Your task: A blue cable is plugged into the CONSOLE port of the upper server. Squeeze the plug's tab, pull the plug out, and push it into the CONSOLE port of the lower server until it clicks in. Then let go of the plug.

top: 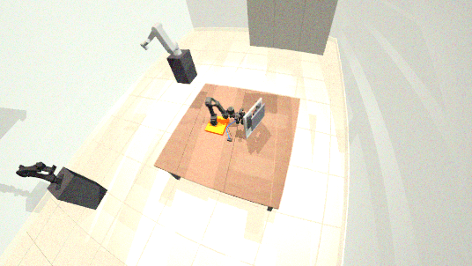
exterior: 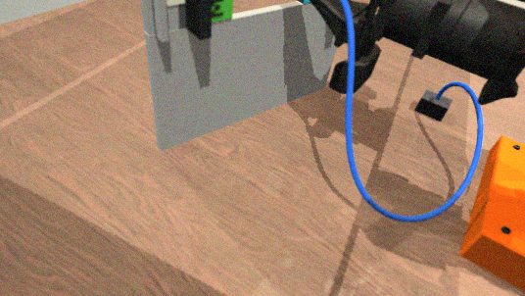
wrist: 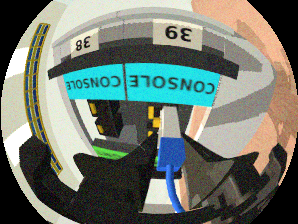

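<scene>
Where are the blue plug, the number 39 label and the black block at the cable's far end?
Blue plug (wrist: 171, 152): wrist view, its body.
39 label (wrist: 177, 34): wrist view, its face.
Black block (exterior: 432, 108): exterior view, its side.

In the exterior view, the top edge is cutting off the gray panel and its green label; the right edge is cropping the orange base. In the wrist view, we are seeing dark fingers hiding the lower middle. From the top, we are finding the plug too small to distinguish.
</scene>
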You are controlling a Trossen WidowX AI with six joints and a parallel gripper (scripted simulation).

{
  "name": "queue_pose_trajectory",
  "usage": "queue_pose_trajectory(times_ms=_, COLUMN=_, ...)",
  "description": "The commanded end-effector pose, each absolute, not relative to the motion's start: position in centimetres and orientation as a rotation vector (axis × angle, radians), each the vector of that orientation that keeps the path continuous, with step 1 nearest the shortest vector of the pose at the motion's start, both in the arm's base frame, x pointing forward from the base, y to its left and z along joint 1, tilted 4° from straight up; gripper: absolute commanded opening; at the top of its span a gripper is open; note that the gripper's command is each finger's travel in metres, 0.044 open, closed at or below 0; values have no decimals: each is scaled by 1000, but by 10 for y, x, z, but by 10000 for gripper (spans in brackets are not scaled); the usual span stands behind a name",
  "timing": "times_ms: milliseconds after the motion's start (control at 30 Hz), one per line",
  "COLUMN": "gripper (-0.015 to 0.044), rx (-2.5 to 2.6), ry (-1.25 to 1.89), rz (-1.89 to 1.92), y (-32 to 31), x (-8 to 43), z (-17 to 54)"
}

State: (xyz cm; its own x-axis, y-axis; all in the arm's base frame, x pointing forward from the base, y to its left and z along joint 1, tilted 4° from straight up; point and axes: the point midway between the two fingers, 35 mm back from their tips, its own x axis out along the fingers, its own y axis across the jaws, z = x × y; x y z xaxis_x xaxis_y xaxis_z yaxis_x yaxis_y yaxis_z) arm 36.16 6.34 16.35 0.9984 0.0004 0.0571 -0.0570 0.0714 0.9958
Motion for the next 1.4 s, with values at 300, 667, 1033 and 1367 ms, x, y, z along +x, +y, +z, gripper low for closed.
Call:
queue_pose_trajectory(times_ms=300, gripper=0, rx=1498, ry=-50, rz=52, y=64, x=364, z=167)
queue_pose_trajectory(times_ms=667, gripper=0, rx=1498, ry=-51, rz=53, y=64, x=364, z=168)
queue_pose_trajectory(times_ms=1033, gripper=0, rx=1498, ry=-52, rz=54, y=64, x=364, z=169)
queue_pose_trajectory(times_ms=1367, gripper=0, rx=1498, ry=-53, rz=55, y=64, x=364, z=169)
